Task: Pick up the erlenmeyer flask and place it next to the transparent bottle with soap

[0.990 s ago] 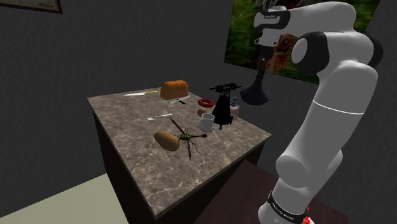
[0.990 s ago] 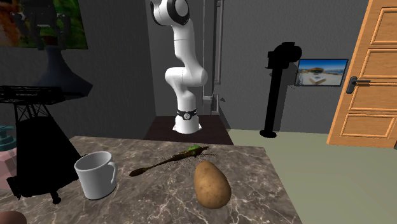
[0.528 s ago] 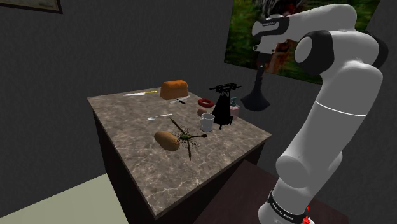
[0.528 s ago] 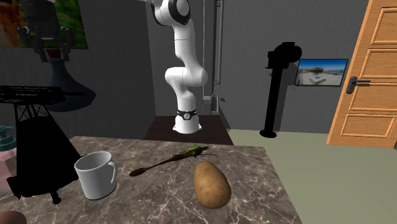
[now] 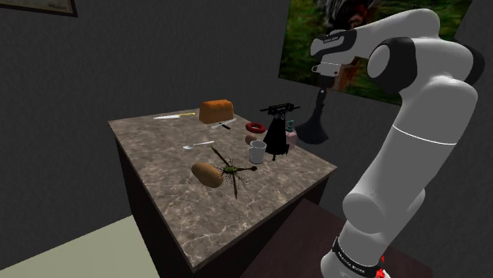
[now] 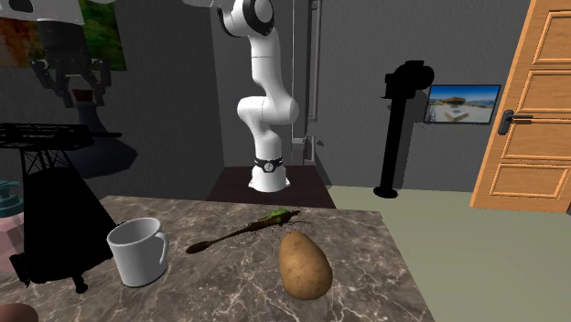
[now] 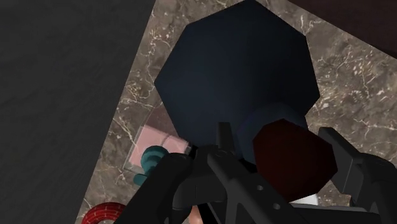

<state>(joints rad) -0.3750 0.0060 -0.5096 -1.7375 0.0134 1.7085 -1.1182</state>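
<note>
The marble table (image 5: pixel 182 213) ends just past my drop spot, so lowering too far out would, I reckon, put the dark flask (image 5: pixel 314 126) off the edge. It hangs above that corner, neck pinched in the gripper (image 7: pixel 280 149). Its wide base could clip the black stand (image 5: pixel 276 136) or topple the pink soap bottle (image 7: pixel 156 145).

1. Arm (image 5: pixel 427 142), white with dark joints: I stand upright from my base (image 5: pixel 355 257), fold at a high elbow, and carry the forearm out toward the shoulder view's left.
2. Wrist: raised high, with the hand turned downward.
3. Pincer (image 5: pixel 322 79), all black: my two fingers (image 7: pixel 340 153) are clamped on the neck of a dark flask (image 5: pixel 314 125), one finger to each side, and its wide body hangs below them.
</note>
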